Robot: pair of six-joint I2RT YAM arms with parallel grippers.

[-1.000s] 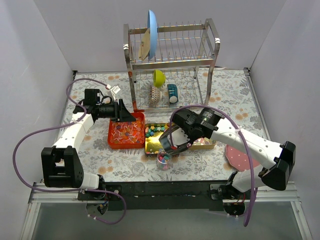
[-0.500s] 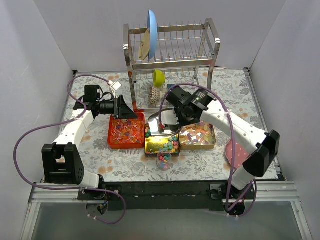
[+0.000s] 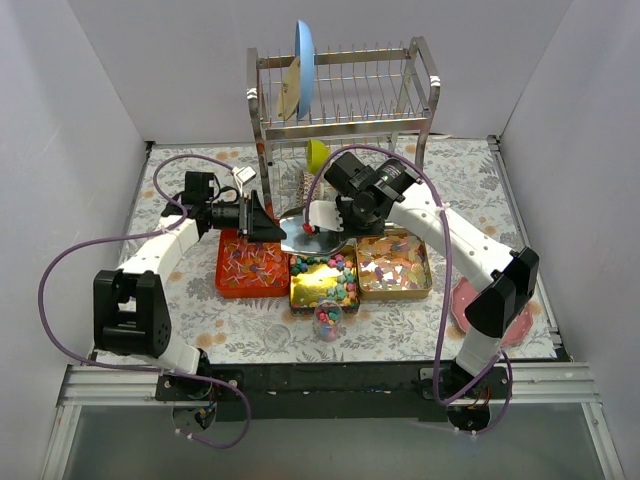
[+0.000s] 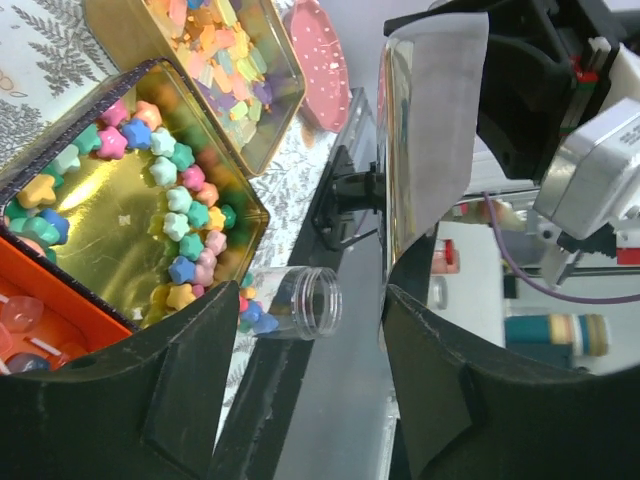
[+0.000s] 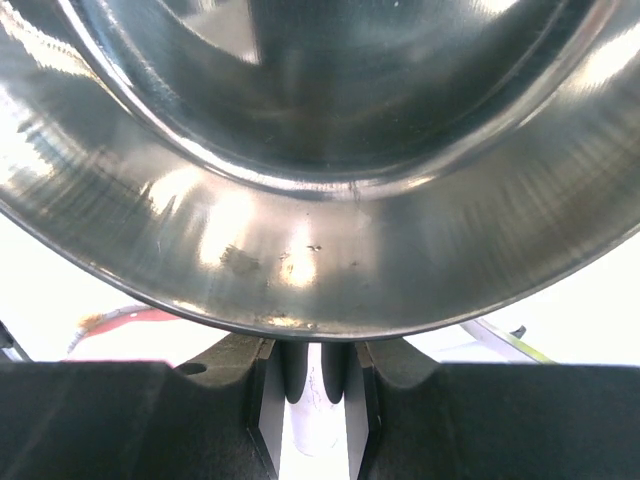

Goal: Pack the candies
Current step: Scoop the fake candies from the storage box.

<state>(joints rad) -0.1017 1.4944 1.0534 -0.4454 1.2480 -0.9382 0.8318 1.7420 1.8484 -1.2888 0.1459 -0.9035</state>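
The candies [image 3: 338, 277] are small star-shaped lumps in mixed colours in a gold tin [image 3: 303, 296]; they also show in the left wrist view [image 4: 178, 196]. A small clear glass [image 3: 327, 320] in front of the tin holds a few candies [image 4: 250, 310]. My right gripper [image 3: 328, 214] is shut on the rim of a shiny metal bowl [image 3: 298, 237], held above the tin's far-left corner. The bowl [image 5: 320, 150] fills the right wrist view. My left gripper [image 3: 262, 222] is open and empty just left of the bowl [image 4: 420, 150].
A red tray [image 3: 226, 270] with small items sits left of the tin. A second gold tin [image 3: 428, 275] with pastel pieces sits to the right. A pink plate [image 3: 475, 308] lies at the right. A metal dish rack [image 3: 345, 110] with a blue plate [image 3: 305, 55] stands behind.
My right gripper carried the bowl from over the tin left and back to the tin's far-left corner. My left gripper moved right toward the bowl.
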